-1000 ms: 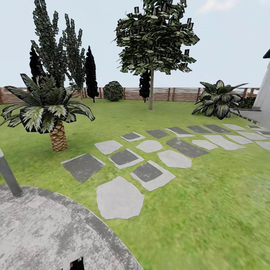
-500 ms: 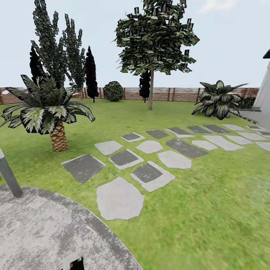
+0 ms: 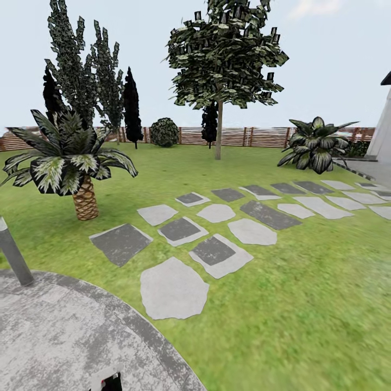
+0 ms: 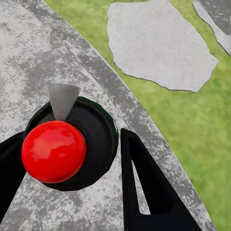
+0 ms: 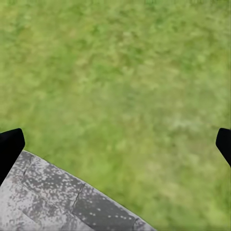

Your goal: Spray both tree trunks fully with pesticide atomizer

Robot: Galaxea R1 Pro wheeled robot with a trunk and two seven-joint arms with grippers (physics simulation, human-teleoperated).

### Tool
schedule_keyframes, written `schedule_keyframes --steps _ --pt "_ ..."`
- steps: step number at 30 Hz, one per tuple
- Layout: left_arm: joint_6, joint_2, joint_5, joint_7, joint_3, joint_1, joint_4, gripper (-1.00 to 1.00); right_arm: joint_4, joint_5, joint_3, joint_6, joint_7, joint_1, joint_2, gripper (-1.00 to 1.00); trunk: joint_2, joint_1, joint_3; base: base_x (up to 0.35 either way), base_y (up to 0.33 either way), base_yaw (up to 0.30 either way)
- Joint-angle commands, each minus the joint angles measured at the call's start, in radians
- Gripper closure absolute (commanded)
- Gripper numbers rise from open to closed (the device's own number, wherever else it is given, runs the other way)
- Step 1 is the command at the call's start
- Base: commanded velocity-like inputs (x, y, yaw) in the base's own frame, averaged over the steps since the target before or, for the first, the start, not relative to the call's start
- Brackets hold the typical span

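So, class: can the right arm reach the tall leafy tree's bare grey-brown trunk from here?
Probably not: the trunk stands far across the lawn, beyond the stepping stones, close to the fence.

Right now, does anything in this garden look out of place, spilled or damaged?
Nothing looks spilled or damaged. The one odd item is the pesticide atomizer, with a red top and black body, held above the grey paved circle, between the left gripper fingers. Its purpose is to spray pesticide.
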Motion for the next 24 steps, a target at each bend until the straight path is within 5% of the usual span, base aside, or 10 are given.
schedule_keyframes --steps 1,17,24 --pt "-0.005 0.001 0.007 0.008 -0.008 -0.001 0.0 1.0 0.001 -0.005 -0.003 -0.004 0.004 -0.001 0.0 -1.0 0.006 -0.004 0.002 0.0 0.0 0.0" --pt "-0.004 0.001 0.007 0.008 -0.008 -0.001 0.0 1.0 -0.003 -0.005 -0.002 -0.004 0.007 -0.001 0.0 -1.0 0.118 -0.065 0.052 0.0 0.0 -0.005" --pt "-0.004 0.001 0.007 0.009 -0.008 -0.001 0.0 1.0 -0.004 -0.005 -0.002 -0.004 0.007 -0.001 0.0 -1.0 0.167 -0.092 0.074 0.0 0.0 -0.188"
